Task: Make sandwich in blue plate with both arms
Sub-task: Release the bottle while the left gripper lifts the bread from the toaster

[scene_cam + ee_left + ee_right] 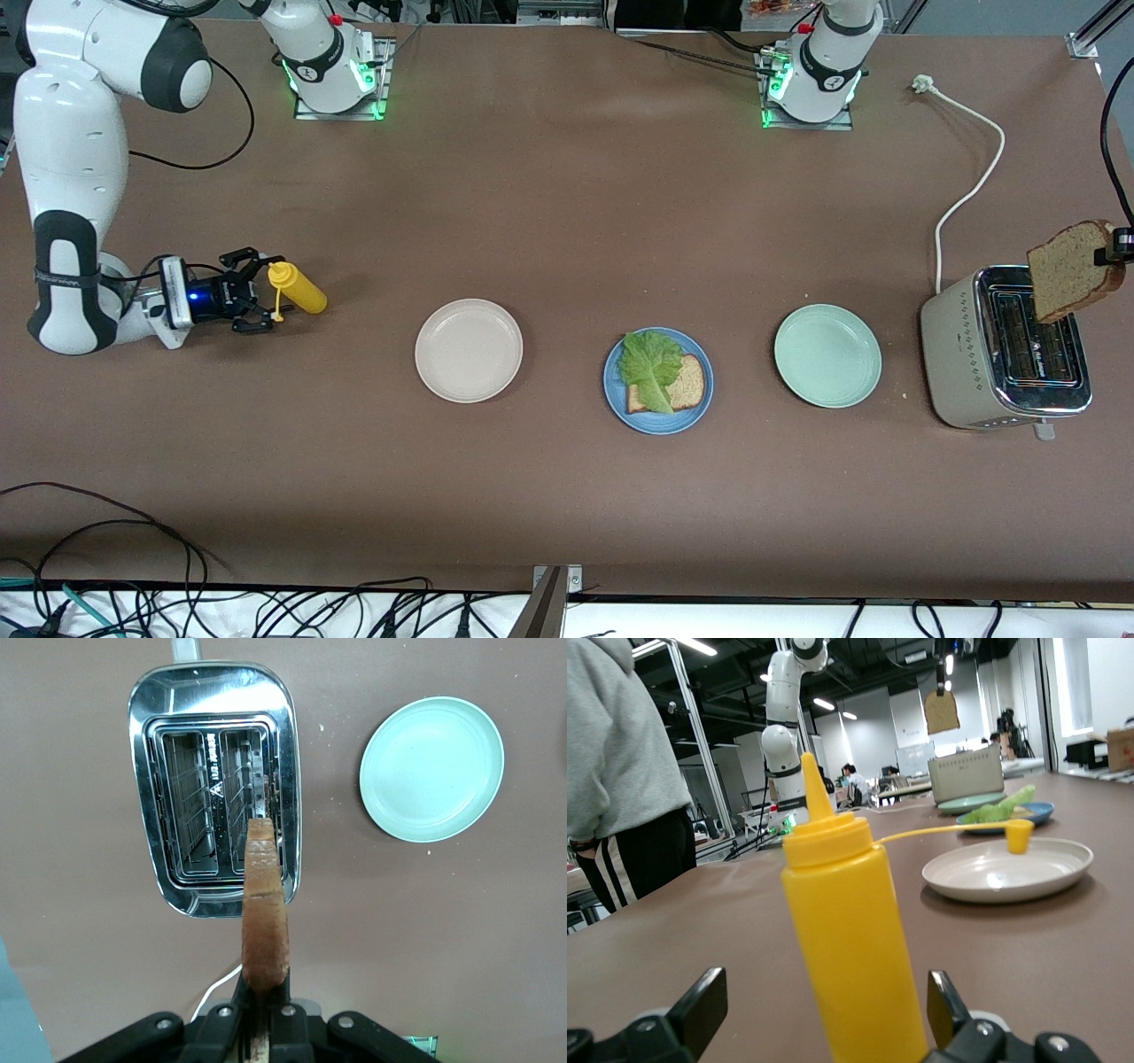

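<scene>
The blue plate (673,422) holds one bread slice (690,383) with a lettuce leaf (647,363) lying on it. My left gripper (1112,252) is shut on the crust of a second bread slice (1074,270), which hangs upright over the toaster (1008,354). The left wrist view shows that slice (266,904) edge-on in the gripper (264,997), above the toaster's slots (213,797). Toward the right arm's end of the table my right gripper (260,292) is low and open. A yellow squeeze bottle (850,930) stands between its fingers (709,992), touching neither.
A beige plate (469,350) lies between the bottle (298,289) and the blue plate. A mint-green plate (827,355) lies between the blue plate and the toaster. The toaster's white cord (970,182) runs toward the left arm's base. The bottle's open cap (1020,835) hangs on its strap.
</scene>
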You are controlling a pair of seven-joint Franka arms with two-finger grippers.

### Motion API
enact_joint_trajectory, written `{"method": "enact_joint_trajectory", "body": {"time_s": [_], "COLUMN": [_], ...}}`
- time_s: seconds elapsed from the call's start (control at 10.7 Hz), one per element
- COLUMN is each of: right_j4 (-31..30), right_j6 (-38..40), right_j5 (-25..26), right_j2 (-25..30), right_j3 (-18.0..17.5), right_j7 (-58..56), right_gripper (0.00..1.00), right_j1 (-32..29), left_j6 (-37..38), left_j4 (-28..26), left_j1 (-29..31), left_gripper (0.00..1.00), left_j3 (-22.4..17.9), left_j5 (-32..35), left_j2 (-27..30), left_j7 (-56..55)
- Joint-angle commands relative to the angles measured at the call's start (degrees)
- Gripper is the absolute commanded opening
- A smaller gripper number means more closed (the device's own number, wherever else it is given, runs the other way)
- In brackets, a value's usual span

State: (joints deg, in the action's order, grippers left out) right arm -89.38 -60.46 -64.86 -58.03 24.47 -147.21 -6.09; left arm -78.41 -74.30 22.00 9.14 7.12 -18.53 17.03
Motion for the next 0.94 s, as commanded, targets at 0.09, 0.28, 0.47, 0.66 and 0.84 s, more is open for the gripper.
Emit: {"method": "enact_joint_trajectory", "body": {"time_s": [0.09, 0.28, 0.47, 0.66, 0.84], "right_j4": [6.7, 9.1, 9.9, 11.1, 11.1], "right_j6": [1.1, 1.3, 1.7, 1.6, 1.4], "right_j5": [3.2, 4.5, 5.4, 7.5, 7.6], "right_j2": [0.5, 1.9, 5.4, 10.0, 14.0], "right_j3": [4.9, 6.8, 7.8, 8.0, 8.0], "right_j7": [12.4, 19.9, 29.5, 40.0, 52.7], "right_gripper": [1.00, 1.00, 1.00, 1.00, 1.00], "right_j1": [-1.7, -1.6, -1.2, 0.7, 2.7], "left_j6": [0.2, -6.2, -10.3, -13.1, -17.8], "left_j4": [-0.7, -7.0, -12.2, -14.9, -19.2], "left_j1": [-6.2, -7.1, -7.2, -8.5, -10.8], "left_gripper": [0.00, 0.00, 0.00, 0.00, 0.00], "left_j3": [-0.4, -0.3, -0.4, -0.3, -0.3], "left_j5": [1.2, -1.6, -9.1, -17.4, -22.0], "left_j2": [3.5, 7.4, 9.4, 9.1, 9.1], "left_j7": [-0.7, -3.2, -4.0, -8.3, -14.5]}}
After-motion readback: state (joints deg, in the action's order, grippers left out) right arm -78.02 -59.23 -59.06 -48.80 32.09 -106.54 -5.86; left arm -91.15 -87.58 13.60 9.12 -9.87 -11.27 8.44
